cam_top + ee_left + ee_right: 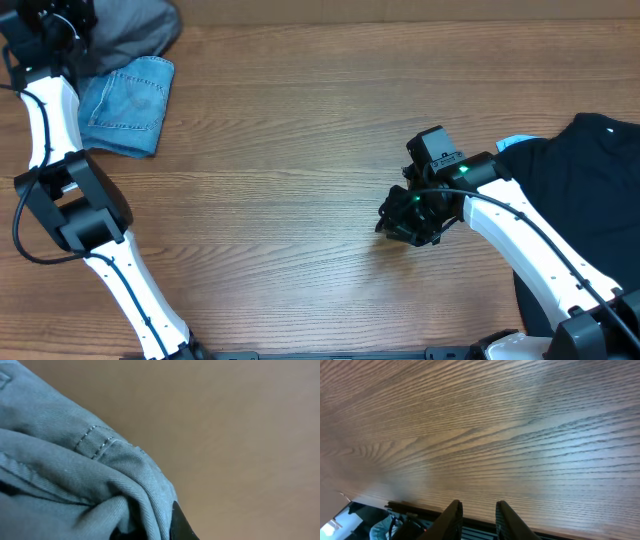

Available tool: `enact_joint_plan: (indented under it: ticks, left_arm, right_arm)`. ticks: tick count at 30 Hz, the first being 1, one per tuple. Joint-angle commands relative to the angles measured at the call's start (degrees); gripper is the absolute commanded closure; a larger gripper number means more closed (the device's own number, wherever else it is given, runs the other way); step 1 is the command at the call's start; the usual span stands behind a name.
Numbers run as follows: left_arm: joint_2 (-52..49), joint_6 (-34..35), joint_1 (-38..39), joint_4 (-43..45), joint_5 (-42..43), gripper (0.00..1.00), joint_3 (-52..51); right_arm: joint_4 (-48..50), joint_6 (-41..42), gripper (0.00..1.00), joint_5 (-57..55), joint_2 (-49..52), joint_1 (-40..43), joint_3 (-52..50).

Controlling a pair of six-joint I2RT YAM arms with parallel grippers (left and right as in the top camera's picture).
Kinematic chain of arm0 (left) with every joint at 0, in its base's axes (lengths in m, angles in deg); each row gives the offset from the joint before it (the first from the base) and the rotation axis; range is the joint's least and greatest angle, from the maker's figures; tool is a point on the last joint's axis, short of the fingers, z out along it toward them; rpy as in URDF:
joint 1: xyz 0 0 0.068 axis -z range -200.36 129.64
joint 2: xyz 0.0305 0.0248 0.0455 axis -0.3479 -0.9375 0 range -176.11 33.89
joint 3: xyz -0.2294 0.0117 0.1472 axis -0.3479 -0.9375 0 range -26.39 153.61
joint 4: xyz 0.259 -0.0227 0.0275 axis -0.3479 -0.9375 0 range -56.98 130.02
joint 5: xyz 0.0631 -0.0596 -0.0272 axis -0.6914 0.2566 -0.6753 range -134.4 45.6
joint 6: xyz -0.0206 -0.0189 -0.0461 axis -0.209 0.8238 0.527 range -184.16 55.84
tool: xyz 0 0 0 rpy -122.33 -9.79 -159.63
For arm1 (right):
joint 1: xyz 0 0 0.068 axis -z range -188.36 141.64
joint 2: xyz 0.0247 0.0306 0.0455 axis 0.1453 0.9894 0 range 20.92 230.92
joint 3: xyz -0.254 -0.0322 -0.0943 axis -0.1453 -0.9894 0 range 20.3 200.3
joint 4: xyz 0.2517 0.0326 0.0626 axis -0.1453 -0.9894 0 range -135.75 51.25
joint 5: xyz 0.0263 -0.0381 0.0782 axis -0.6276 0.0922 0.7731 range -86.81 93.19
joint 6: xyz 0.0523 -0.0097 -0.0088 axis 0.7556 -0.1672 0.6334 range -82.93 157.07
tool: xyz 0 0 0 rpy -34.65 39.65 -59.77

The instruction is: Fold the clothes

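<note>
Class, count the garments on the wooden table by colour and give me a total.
Grey-olive cotton shorts: 1
Light-blue denim garment: 1
Black fabric garment: 1
Total: 3 garments

No text, label, brand or number can be read anywhere — not on cloth, arms or table.

Even, bright overhead light; soft glare streaks the worktop (530, 420), and beyond the sharp shorts (75, 470) it blurs.
</note>
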Motion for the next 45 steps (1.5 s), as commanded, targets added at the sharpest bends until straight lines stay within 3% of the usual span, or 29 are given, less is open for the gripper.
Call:
enact_joint_plan:
  ticks: [1,6,12,15,18,21,26,37,45]
  left_arm:
    - [1.4,0.2,-0.9,1.5,2.2,0.96,6.6]
    - [1.4,0.2,-1.9,0.9,6.3,0.96,13.3]
    - [1.4,-2.1,-2.0,-0.3,4.7,0.95,16.8]
    - [1.2,-9.5,-1.1,-6.8,3.0,0.95,16.8]
    - [1.2,-21.3,0.5,-18.5,-0.5,0.95,16.8]
    - [1.2,-25.9,1.4,-24.3,-1.3,0.95,16.8]
    - [2.4,-23.7,1.2,-24.8,3.7,0.95,16.9]
    - [2.7,-11.2,3.4,-18.8,17.2,0.96,16.9]
    - [2.7,-12.7,6.7,-18.9,20.2,0.94,16.9]
  right_arm:
    - [0.5,0.9,0.74,0.3,-0.7,-0.7,1.1]
    - [1.0,1.0,0.73,0.3,-0.7,-0.7,1.1]
    - [1.2,1.5,0.73,0.4,-0.7,-0.7,1.1]
    - [1.1,1.5,0.73,0.7,-0.7,-0.7,1.1]
    - [1.0,1.4,0.74,1.0,-0.7,-0.7,1.1]
    - [1.0,1.4,0.73,1.0,-0.7,-0.7,1.1]
    - [1.0,1.4,0.73,0.9,-0.7,-0.7,1.1]
    - [1.8,1.0,0.71,0.7,-0.7,-0.7,1.1]
    - [2.3,1.0,0.70,0.7,-0.7,-0.7,1.1]
